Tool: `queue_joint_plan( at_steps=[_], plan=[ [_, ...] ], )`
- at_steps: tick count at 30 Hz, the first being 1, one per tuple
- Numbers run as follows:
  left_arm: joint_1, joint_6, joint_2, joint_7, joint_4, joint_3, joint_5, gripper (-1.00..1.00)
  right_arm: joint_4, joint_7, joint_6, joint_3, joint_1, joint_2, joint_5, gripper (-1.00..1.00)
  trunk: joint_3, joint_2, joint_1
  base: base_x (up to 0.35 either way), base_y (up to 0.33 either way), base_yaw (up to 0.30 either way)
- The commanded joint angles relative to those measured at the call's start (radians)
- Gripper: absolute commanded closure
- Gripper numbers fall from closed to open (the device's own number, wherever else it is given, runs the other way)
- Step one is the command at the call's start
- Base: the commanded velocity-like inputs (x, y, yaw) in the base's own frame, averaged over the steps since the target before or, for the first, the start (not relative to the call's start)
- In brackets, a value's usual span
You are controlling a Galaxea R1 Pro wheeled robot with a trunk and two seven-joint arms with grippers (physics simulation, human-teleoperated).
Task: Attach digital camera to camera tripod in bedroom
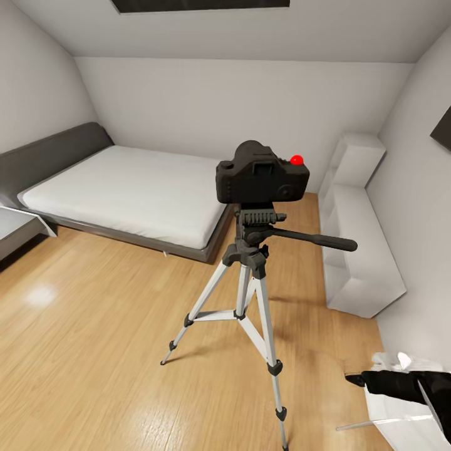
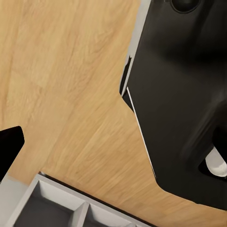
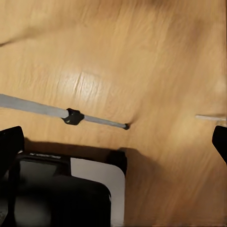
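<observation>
Black digital camera (image 1: 262, 175) sits atop the camera tripod (image 1: 250, 294) near the bed (image 1: 125, 188).

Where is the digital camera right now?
In the head view, the digital camera sits on top of the camera tripod at the centre of the room, with the bed behind it to the left.

White walls (image 1: 188, 100), wood floor (image 1: 94, 351), grey bed (image 1: 125, 188), white shelf (image 1: 363, 250)
</observation>
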Motion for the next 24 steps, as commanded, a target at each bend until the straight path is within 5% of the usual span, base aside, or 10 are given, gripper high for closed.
queue_joint_plan(
  at_steps=[1, 6, 18, 24],
  plan=[
    [0.0, -0.002, 0.0, 0.003, -0.001, -0.008, 0.007, -1.0, 0.026, -0.004, -0.006, -0.015, -0.001, 0.0, 0.007, -1.0, -0.001, -0.002, 0.0, 0.0, 0.0, 0.0],
    [0.009, -0.063, 0.0, 0.003, 0.0, -0.008, 0.007, -1.0, 0.198, -0.081, -0.08, -0.05, -0.001, -0.004, 0.006, -1.0, -0.001, -0.002, 0.0, 0.0, 0.0, 0.0],
    [0.023, -0.119, -0.001, 0.003, -0.001, -0.009, 0.007, -1.0, 0.565, -0.235, -0.33, -0.062, 0.0, -0.018, 0.005, -1.0, -0.001, -0.002, 0.0, 0.0, 0.0, 0.0],
    [0.024, -0.122, -0.001, 0.003, -0.001, -0.009, 0.006, -1.0, 0.647, -0.301, -0.451, -0.061, 0.006, -0.015, 0.004, -1.0, -0.001, -0.002, 0.0, 0.0, 0.0, 0.0]
  ],
)
